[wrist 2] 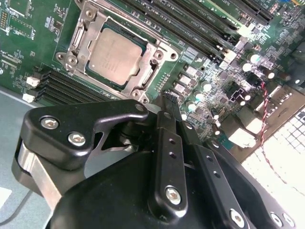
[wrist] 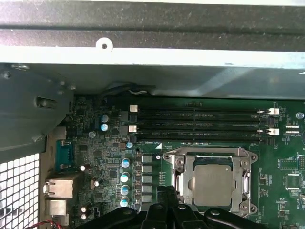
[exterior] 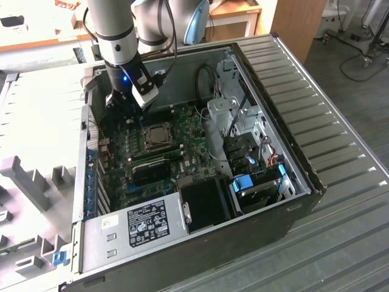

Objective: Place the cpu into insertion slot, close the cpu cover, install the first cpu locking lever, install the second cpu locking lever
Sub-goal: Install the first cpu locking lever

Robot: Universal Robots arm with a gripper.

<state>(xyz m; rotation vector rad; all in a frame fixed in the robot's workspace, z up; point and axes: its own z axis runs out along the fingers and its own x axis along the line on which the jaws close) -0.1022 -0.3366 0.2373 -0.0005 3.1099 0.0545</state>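
The cpu [wrist 2: 116,56] [wrist: 213,183], a silver-tan square, lies flat in the insertion slot [wrist 2: 147,71] on the green motherboard. The grey metal cpu cover [wrist 2: 82,29] [wrist: 209,155] lies down around the chip's edges, which show through its window. In the exterior view the socket with its cover [exterior: 159,135] sits mid-board. My gripper [wrist 2: 167,101] [wrist: 167,191] hangs just beside the socket, off one of its edges, above the board. Its black fingers are shut together with nothing between them. In the exterior view the gripper [exterior: 120,102] is at the case's far left corner.
Long black memory slots [wrist: 195,121] run alongside the socket. A row of capacitors [wrist: 125,176] stands close to the fingertips. The case's metal wall [wrist: 152,57] rises just beyond the memory slots. A drive cage [exterior: 243,121] and power supply [exterior: 146,222] fill the other end of the case.
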